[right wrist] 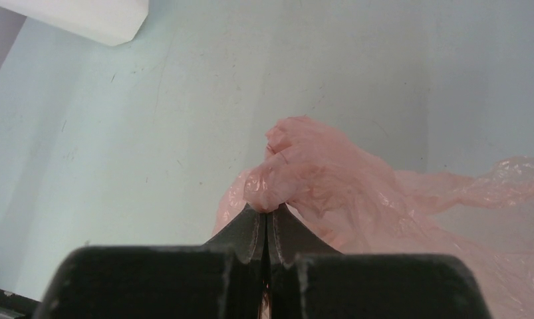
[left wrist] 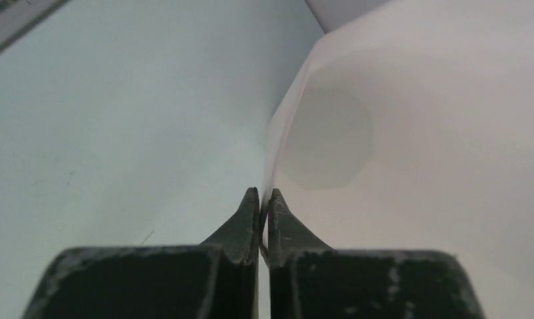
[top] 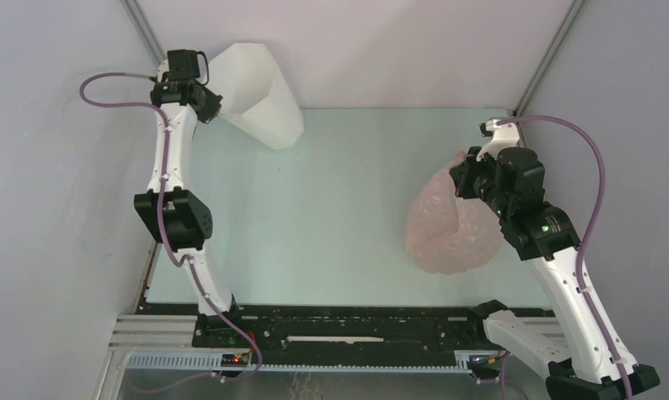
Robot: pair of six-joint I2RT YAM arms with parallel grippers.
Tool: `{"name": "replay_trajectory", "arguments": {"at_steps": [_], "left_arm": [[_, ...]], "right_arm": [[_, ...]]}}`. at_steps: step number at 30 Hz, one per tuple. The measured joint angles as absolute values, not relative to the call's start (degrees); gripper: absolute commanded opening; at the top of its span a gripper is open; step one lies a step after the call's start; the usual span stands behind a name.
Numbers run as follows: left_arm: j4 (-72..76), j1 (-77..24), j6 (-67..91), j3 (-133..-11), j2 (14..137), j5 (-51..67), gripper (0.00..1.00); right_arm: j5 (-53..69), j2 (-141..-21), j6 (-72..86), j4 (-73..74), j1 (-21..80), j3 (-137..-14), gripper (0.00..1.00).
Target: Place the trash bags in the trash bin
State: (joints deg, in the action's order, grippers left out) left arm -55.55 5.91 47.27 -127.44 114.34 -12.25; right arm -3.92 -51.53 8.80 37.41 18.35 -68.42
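Now, the scene is boxed in by pale grey walls [top: 47, 208], and a light green worktop [top: 339, 200] is laid out between them. A black rail [top: 339, 329] is seen along the near edge, where both arms are bolted.

The left arm [top: 168, 158] is stretched to the far left corner; the right arm [top: 564, 275] is bent inward over the right side.

And there's the trash bag [top: 443, 229], pale pink and crinkled, found on the right half of the worktop. Its gathered top is drawn up to a peak, and the rest is spread loosely on the surface below. Its right edge is partly covered by the right arm in the overhead view.

The trash bin [top: 260, 92], white and faceted, is placed in the far left corner against the back wall, well apart from the bag, with bare worktop between the two. Its left side is partly masked by the left arm's wrist.

The right tool [right wrist: 267, 211] is pressed together, and a bunched knot of the bag is pinched at its tips. The left tool [left wrist: 264, 196] is clamped on the bin's thin rim, with one finger inside and one outside.

Purple cables [top: 114, 83] are looped along both arms.
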Motion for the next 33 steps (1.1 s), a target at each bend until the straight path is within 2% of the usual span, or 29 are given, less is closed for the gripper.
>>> {"name": "replay_trajectory", "arguments": {"at_steps": [9,16,23,26,31,33], "left_arm": [[-58.1,-0.9,38.6,-120.3,106.4,-8.2,0.00],[-58.4,-14.1,33.7,-109.7,94.0,-7.1,0.00],[-59.3,-21.1,35.0,-96.4,84.9,-2.8,0.00],[-59.2,-23.3,35.6,-94.3,83.7,-2.9,0.00],[-60.0,-29.6,36.1,-94.0,83.3,-3.4,0.06],[-60.4,-31.7,36.1,-94.0,83.2,-3.6,0.14]], "right_arm": [[-2.7,-51.3,8.7,37.4,18.9,-69.0,0.00],[0.1,-48.0,9.7,37.8,21.4,-69.1,0.00],[1.5,-46.0,10.8,40.9,21.3,-77.1,0.00],[1.5,-45.6,10.7,41.1,21.0,-80.4,0.00],[2.4,-46.0,10.8,41.4,20.6,-86.8,0.00],[3.7,-47.1,10.8,41.3,20.6,-89.3,0.00]]}}
